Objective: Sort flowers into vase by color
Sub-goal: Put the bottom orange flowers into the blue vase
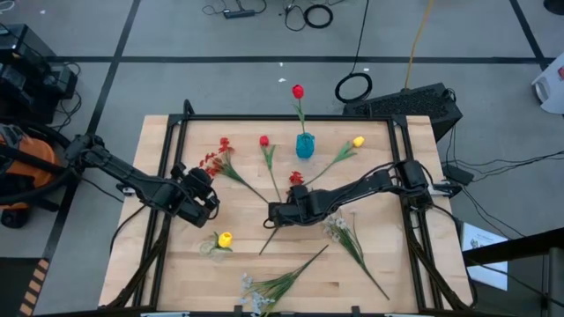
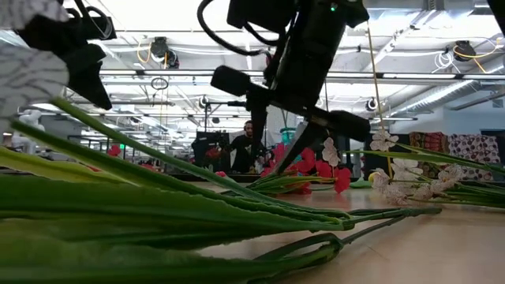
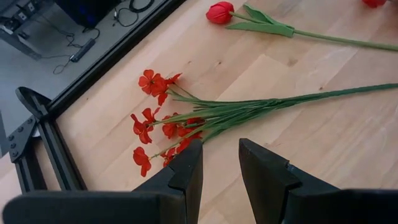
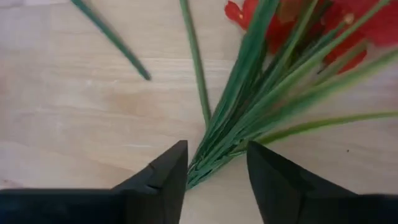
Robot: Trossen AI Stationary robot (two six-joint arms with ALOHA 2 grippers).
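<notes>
High view: you had the right gripper (image 1: 280, 212) low over the middle of the table (image 1: 388, 255), at the stem end of a red spray (image 1: 296, 179); in the right wrist view its fingers (image 4: 163, 171) stood apart with the bundled green stems (image 4: 214, 158) lying between them, and you could not tell whether they were pressing yet; the left gripper (image 1: 207, 204) hung near the table's left side, jaws parted and empty, over the stems of another red spray (image 3: 158, 124), with a red bud (image 3: 220, 12) lying beyond it; the teal vase (image 1: 305, 145) stood at the far middle holding one red bud (image 1: 298, 91); a yellow bud (image 1: 357, 141) lay to its right; another yellow bud (image 1: 224, 239) sat in the clear glass vase (image 1: 211, 249) near the front left; pale sprays (image 1: 339, 231) lay toward the front.
</notes>
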